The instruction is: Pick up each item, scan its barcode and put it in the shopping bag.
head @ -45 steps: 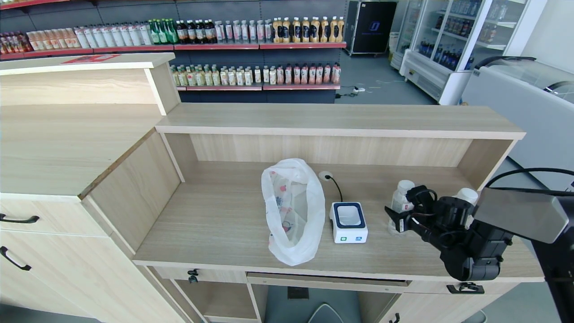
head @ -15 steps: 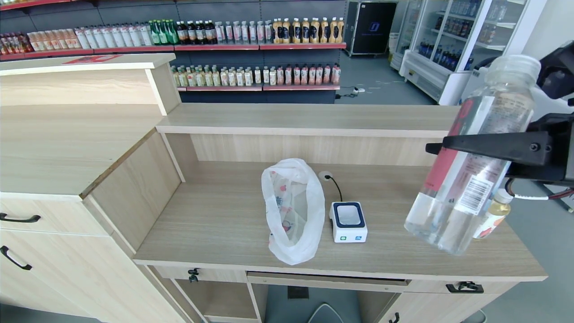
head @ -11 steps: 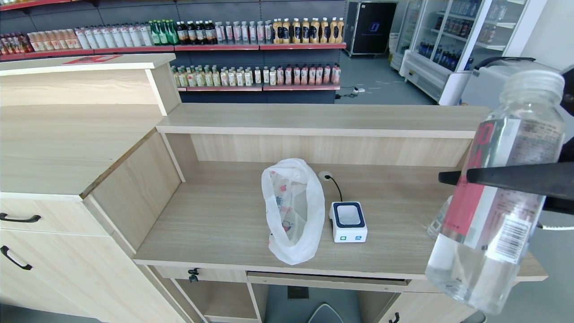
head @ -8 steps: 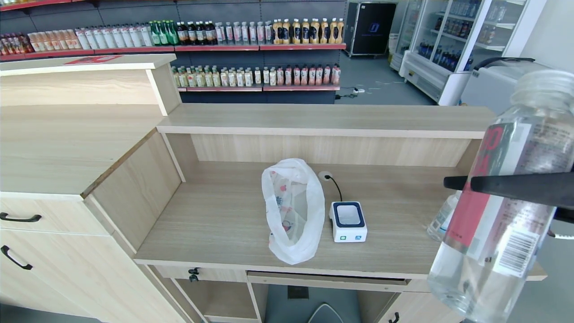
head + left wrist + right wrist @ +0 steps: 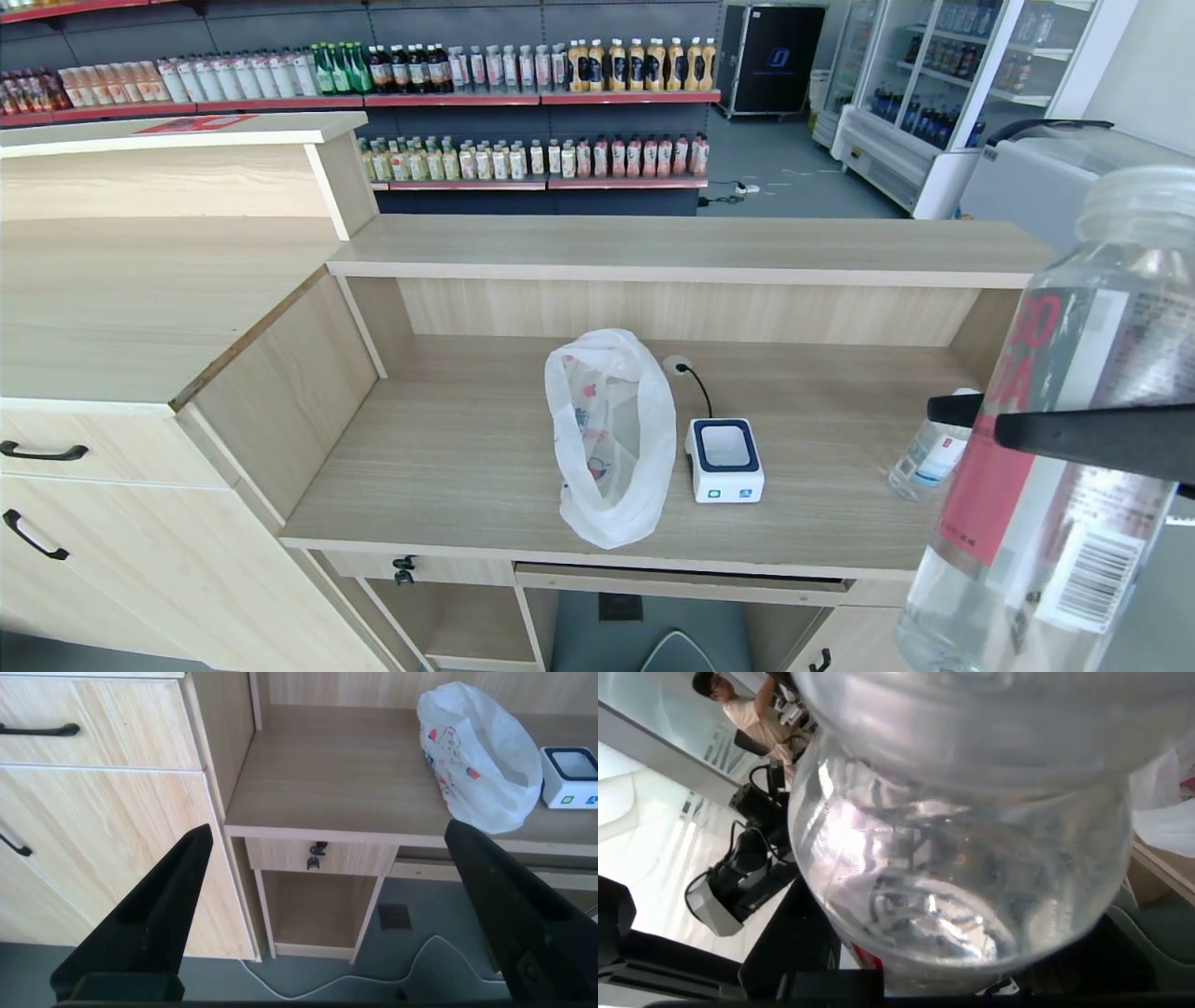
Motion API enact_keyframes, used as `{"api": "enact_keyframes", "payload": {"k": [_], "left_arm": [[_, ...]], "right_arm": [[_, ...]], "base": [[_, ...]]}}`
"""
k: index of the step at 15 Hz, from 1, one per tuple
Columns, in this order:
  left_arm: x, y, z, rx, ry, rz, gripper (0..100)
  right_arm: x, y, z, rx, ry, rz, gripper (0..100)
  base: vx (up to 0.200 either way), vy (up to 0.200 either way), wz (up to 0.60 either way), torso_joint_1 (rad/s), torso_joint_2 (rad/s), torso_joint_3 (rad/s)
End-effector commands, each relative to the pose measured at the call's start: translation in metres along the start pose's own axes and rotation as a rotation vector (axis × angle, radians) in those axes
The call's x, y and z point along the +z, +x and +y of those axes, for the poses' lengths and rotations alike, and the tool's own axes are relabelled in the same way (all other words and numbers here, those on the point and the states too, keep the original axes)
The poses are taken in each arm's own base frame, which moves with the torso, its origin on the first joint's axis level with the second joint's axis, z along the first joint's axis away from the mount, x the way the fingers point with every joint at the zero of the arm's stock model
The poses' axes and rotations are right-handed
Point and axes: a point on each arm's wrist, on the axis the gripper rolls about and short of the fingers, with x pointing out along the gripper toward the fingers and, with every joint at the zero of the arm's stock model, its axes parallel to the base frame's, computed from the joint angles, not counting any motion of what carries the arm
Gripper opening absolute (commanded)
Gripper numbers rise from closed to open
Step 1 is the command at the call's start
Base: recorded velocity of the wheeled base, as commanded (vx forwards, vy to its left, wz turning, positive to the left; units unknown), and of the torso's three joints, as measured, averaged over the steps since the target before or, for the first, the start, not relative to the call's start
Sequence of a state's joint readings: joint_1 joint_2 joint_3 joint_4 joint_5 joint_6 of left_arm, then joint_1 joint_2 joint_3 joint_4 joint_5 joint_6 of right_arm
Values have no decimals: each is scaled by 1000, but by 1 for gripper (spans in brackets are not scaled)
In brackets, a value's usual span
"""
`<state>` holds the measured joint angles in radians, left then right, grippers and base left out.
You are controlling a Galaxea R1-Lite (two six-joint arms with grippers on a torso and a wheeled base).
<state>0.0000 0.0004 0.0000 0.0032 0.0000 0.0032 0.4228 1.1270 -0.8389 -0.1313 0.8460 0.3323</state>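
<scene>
Pinching one clear red-labelled bottle [image 5: 1074, 327] across its middle with the right gripper [image 5: 990, 425], one black finger crossing the label; raised at the near right, above the counter's [image 5: 448, 467] right end, cap up, slightly tilted, barcode low on its side. Counting three bottles in all: two more small bottles [image 5: 929, 448] standing on the counter to the right. Finding one white shopping bag [image 5: 611, 439] lying mid-counter and one scanner [image 5: 726, 459] just right of it, cable running to the far side. Holding the left gripper [image 5: 327, 943] spread wide and empty, raised, near the counter's left end
</scene>
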Motion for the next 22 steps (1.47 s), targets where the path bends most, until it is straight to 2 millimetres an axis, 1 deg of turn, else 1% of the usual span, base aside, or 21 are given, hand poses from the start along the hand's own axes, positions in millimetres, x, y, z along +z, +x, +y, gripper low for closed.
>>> {"api": "enact_keyframes", "payload": {"k": [1, 12, 14, 16, 18, 19, 21, 22], "left_arm": [[0, 0, 0, 0, 0, -1, 100], [0, 0, 0, 0, 0, -1, 100], [0, 0, 0, 0, 0, -1, 100], [0, 0, 0, 0, 0, -1, 100], [0, 0, 0, 0, 0, -1, 100], [0, 0, 0, 0, 0, -1, 100], [0, 0, 0, 0, 0, -1, 100], [0, 0, 0, 0, 0, -1, 100]], "right_arm": [[-3, 0, -1, 0, -3, 9, 0], [-2, 1, -5, -16, -15, 9, 0], [-1, 1, -17, -61, -63, 6, 0], [1, 7, -45, -211, -200, 4, 0], [9, 14, -85, -375, -322, -46, 0], [14, 18, -108, -474, -405, -92, 0], [15, 24, -151, -561, -625, -152, 0], [13, 29, -167, -581, -737, -151, 0]], "base": [[0, 0, 0, 0, 0, 0], [0, 0, 0, 0, 0, 0], [0, 0, 0, 0, 0, 0], [0, 0, 0, 0, 0, 0], [0, 0, 0, 0, 0, 0], [0, 0, 0, 0, 0, 0], [0, 0, 0, 0, 0, 0], [0, 0, 0, 0, 0, 0]]}}
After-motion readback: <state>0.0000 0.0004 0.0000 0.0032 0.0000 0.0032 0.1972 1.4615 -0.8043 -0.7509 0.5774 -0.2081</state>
